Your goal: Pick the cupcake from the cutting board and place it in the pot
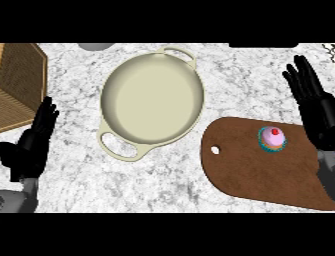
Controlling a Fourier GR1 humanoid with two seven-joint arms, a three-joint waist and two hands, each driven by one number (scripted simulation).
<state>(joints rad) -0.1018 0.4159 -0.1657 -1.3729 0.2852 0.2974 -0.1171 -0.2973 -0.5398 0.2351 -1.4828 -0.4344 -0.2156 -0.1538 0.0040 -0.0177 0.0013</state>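
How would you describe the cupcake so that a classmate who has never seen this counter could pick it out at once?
Find the brown cutting board at the right of the marble counter, beside the cream oval pot. Near its upper right edge, close to the right hand, sits the cupcake. It alone is small and colourful: pink icing, red cherry, teal wrapper.

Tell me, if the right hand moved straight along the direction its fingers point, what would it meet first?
Probably the black object at the top edge: the right hand points up and slightly left towards it.
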